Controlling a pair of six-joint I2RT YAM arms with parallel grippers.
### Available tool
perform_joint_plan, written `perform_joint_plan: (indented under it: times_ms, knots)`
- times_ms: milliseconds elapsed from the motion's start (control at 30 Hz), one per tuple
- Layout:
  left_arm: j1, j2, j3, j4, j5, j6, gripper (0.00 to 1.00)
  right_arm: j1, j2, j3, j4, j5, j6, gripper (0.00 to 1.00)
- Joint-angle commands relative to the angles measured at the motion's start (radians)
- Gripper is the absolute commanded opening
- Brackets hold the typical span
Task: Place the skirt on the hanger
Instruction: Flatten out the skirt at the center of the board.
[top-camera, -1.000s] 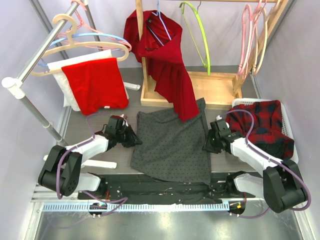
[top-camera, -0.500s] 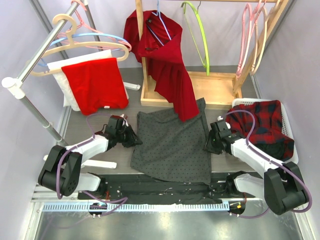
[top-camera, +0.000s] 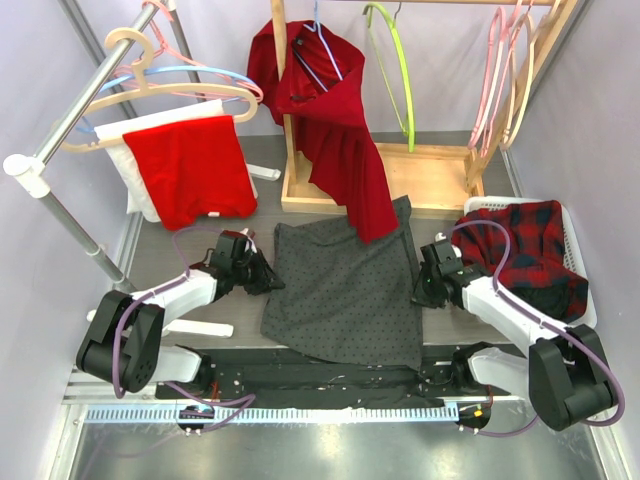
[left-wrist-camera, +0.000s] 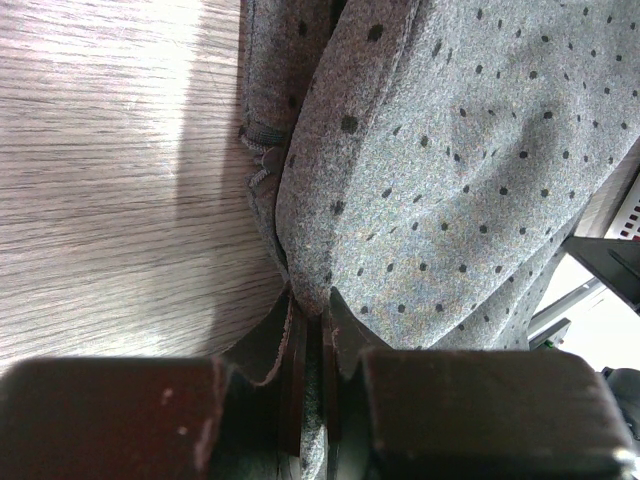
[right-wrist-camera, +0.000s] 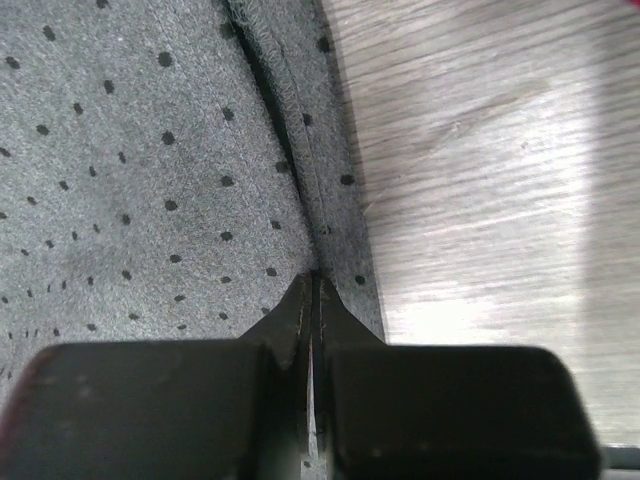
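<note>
The grey dotted skirt (top-camera: 345, 290) lies flat on the table between the two arms. My left gripper (top-camera: 272, 283) is shut on its left edge, and the left wrist view shows a fold of the skirt (left-wrist-camera: 480, 180) pinched in the left gripper (left-wrist-camera: 312, 320). My right gripper (top-camera: 420, 290) is shut on the right edge, where the right wrist view shows the skirt (right-wrist-camera: 130, 170) hem caught by the right gripper (right-wrist-camera: 315, 290). An empty green hanger (top-camera: 395, 70) and pink hangers (top-camera: 495, 80) hang on the wooden rack behind.
A dark red garment (top-camera: 340, 140) hangs from the rack over the skirt's far edge. The wooden rack base (top-camera: 430, 180) lies behind. A white basket (top-camera: 575, 235) with plaid cloth is at right. Red and white cloths (top-camera: 190, 165) hang from a metal rail (top-camera: 80, 110) at left.
The right gripper has closed on the skirt's right edge after standing partly open beside it. The left gripper has kept its hold and not moved.
</note>
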Motion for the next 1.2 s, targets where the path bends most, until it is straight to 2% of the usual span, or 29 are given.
perform_joint_plan:
  times_ms: [0, 400, 600, 633, 667, 700, 800, 867, 900, 933, 1000, 1033, 1167]
  knots:
    - [-0.005, -0.002, 0.007, 0.028, 0.025, -0.001, 0.09, 0.005, -0.057, 0.061, -0.057, 0.043, 0.011, 0.01]
    - [-0.005, 0.008, 0.018, 0.029, 0.015, 0.008, 0.1, 0.003, -0.177, 0.091, -0.215, 0.258, 0.145, 0.01]
    - [-0.005, 0.013, 0.028, 0.028, 0.003, 0.011, 0.18, 0.005, -0.125, 0.091, -0.251, 0.302, 0.18, 0.01]
    - [-0.005, 0.013, 0.028, 0.025, -0.001, 0.013, 0.21, 0.005, -0.112, 0.094, -0.258, 0.322, 0.191, 0.01]
    - [-0.005, 0.016, 0.04, 0.014, -0.011, 0.019, 0.35, 0.003, -0.096, 0.098, -0.272, 0.351, 0.203, 0.01]
    - [-0.007, 0.016, 0.054, 0.009, -0.012, 0.022, 0.43, 0.005, -0.089, 0.101, -0.275, 0.353, 0.203, 0.01]
    - [-0.005, 0.01, 0.08, -0.009, -0.014, 0.031, 0.59, 0.005, -0.079, 0.106, -0.275, 0.357, 0.212, 0.01]
    - [-0.005, -0.005, 0.091, -0.018, -0.015, 0.036, 0.64, 0.005, -0.08, 0.108, -0.26, 0.344, 0.206, 0.06]
    - [-0.005, -0.014, 0.093, -0.029, -0.017, 0.037, 0.67, 0.005, -0.08, 0.111, -0.252, 0.328, 0.202, 0.11]
    - [-0.005, -0.022, 0.093, -0.037, -0.018, 0.037, 0.68, 0.005, -0.083, 0.115, -0.245, 0.316, 0.199, 0.21]
    - [-0.007, -0.054, 0.084, -0.066, -0.021, 0.039, 0.72, 0.005, -0.086, 0.121, -0.215, 0.296, 0.188, 0.28]
    - [-0.007, -0.068, 0.076, -0.078, -0.023, 0.036, 0.74, 0.005, -0.085, 0.124, -0.206, 0.287, 0.185, 0.35]
    - [-0.01, -0.194, 0.001, -0.113, -0.032, 0.011, 0.75, 0.005, -0.068, 0.147, -0.2, 0.282, 0.171, 0.44]
